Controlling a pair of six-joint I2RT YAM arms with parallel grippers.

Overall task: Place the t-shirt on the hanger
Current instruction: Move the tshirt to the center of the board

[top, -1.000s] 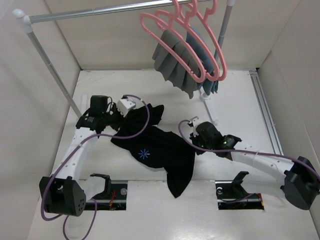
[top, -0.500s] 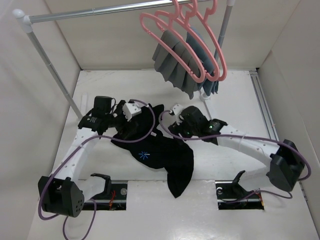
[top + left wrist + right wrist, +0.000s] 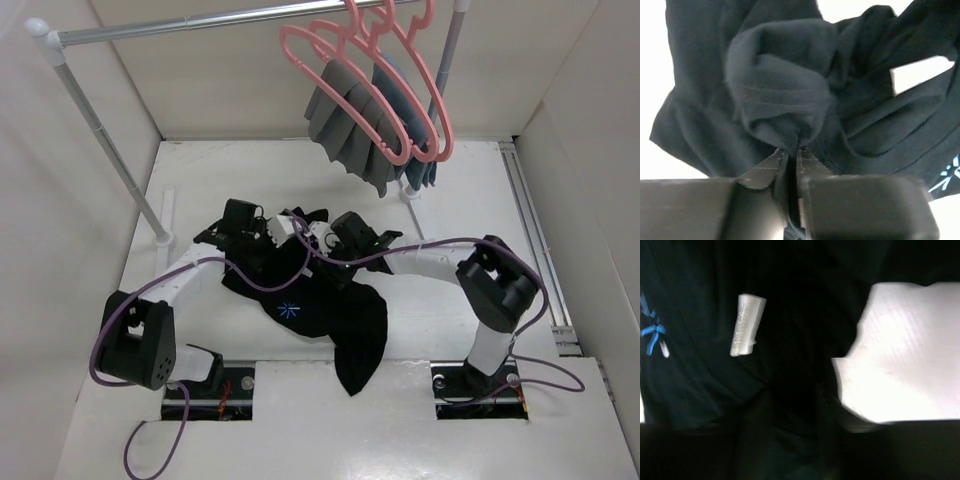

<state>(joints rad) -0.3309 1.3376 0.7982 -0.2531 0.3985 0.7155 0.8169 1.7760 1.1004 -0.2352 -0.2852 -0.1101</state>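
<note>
**White table, shirt down, hanger bare: task barely begun**

White table carries the t-shirt, which we find crumpled at its centre with the blue mark facing up. The left gripper is pinched tight on a bunched fold at the shirt's far edge, as the left wrist view shows. The right gripper sits just beside it over the same edge. Its wrist view is dark and blurred, so we cannot tell whether it grips. The hanger hangs bare on the rail, well apart from the shirt, beside 2 others draped with grey cloth and blue cloth. In our judgement 1 grasp is secured. Lifting the shirt, opening its neck and threading the hanger all remain.
</note>
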